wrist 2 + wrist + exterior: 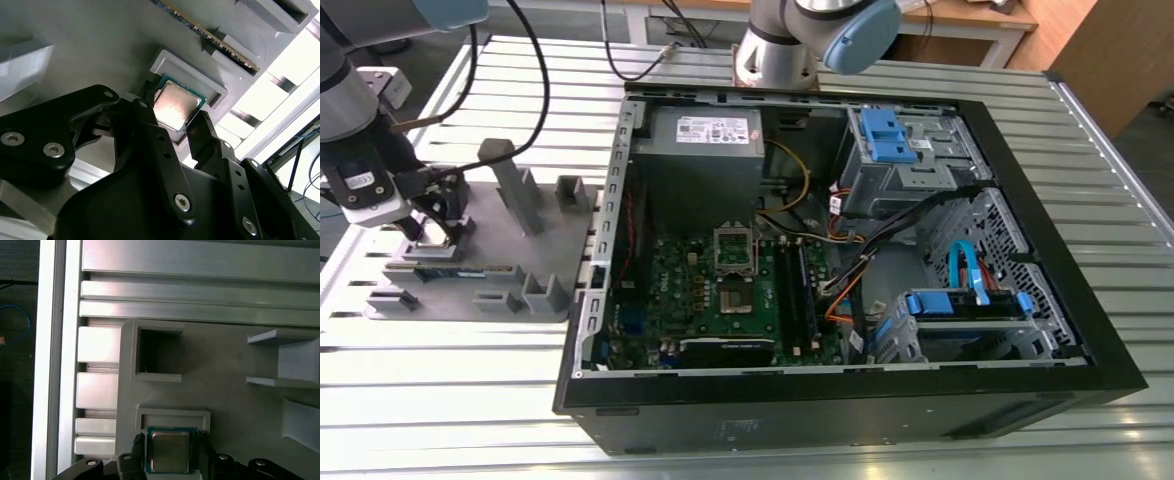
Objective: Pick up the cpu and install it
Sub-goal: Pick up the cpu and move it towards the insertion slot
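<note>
1. Slatted metal table (454, 400) carries a grey tray (487, 235) beside an open computer case (854, 410)
2. The cpu (170, 452) lies in a tray recess
3. The hand (175, 107) straddles it; grasping or released, I cannot tell

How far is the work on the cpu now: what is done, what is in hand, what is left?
Done: the gripper is down at the grey tray, over the cpu. In hand: nothing lifted; the cpu lies flat in its pocket. Left: the lift and the whole install; the motherboard socket in the open computer case is away from the gripper.
</note>
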You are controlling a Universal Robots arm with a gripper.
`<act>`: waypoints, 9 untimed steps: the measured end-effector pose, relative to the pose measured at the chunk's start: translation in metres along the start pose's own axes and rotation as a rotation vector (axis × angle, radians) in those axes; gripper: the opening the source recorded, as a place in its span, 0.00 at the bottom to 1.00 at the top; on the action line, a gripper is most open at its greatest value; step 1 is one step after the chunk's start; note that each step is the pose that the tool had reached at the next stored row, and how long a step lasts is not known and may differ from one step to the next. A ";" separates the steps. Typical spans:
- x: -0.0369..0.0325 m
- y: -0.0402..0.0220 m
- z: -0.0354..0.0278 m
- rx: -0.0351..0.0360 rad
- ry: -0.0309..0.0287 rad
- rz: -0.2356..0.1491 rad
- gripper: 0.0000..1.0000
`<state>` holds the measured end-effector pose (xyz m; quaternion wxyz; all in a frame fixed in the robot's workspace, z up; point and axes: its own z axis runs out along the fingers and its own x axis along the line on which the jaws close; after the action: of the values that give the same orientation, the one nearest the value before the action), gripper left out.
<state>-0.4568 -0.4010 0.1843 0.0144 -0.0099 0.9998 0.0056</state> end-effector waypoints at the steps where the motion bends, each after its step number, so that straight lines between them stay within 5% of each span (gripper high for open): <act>1: 0.0000 0.0000 0.0003 0.0000 0.0001 0.000 0.53; 9: 0.0001 0.0000 0.0023 0.0001 0.0001 0.000 0.53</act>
<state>-0.4568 -0.4010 0.1819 0.0143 -0.0099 0.9998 0.0055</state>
